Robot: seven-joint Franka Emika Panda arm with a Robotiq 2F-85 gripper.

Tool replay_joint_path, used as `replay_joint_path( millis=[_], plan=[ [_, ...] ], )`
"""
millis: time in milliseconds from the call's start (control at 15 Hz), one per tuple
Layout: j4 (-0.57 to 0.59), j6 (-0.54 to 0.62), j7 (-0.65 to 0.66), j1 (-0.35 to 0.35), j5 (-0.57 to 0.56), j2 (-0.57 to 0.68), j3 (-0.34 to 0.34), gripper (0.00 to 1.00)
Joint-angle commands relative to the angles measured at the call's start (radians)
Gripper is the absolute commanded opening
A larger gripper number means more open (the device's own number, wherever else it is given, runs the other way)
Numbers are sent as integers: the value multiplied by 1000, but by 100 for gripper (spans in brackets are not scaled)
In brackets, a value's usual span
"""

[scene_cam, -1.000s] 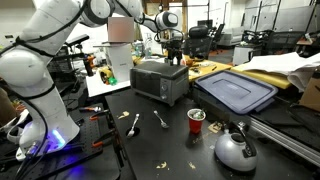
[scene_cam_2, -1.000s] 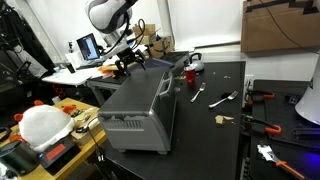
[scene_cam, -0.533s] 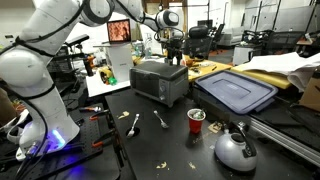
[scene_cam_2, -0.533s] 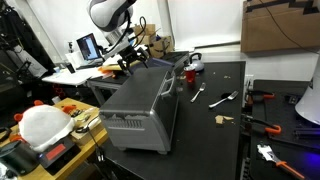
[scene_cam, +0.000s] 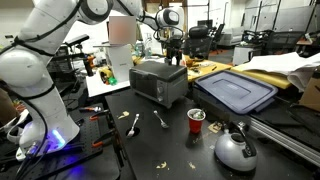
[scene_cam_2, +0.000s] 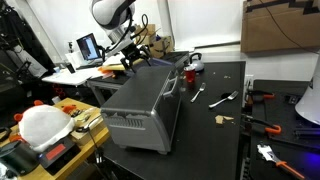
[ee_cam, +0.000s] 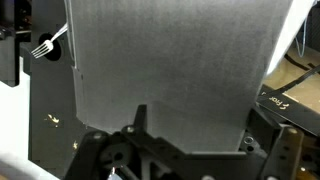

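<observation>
A silver toaster oven [scene_cam: 160, 80] stands on the black table and shows in both exterior views [scene_cam_2: 140, 100]. My gripper [scene_cam: 173, 60] hangs just above its top at the far end, also seen from the other side [scene_cam_2: 133, 63]. In the wrist view the oven's grey top [ee_cam: 170, 60] fills the picture. My gripper [ee_cam: 212, 128] is open, its two fingers spread wide over the top with nothing between them. I cannot tell whether the fingertips touch the metal.
A red cup [scene_cam: 197, 121] [scene_cam_2: 188, 75], a metal kettle [scene_cam: 235, 150] [scene_cam_2: 195, 62], a spoon [scene_cam: 134, 124] and a fork [scene_cam: 160, 119] [ee_cam: 45, 45] lie on the table by the oven. A blue bin lid [scene_cam: 236, 92] lies beyond. Desks with monitors stand behind.
The arm has shifted slightly over the oven's top. The oven has turned slightly; the table items have not moved.
</observation>
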Motion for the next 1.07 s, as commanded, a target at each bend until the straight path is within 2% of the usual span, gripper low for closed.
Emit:
replay_joint_path(
  millis=[0, 333, 667, 1000],
  plan=[
    [-171, -65, 18, -7, 24, -99, 6, 100],
    [-259, -51, 12, -24, 36, -157, 13, 100],
    [-277, -23, -32, -30, 34, -159, 29, 100],
    [-262, 123, -122, -6, -8, -146, 46, 100]
  ],
)
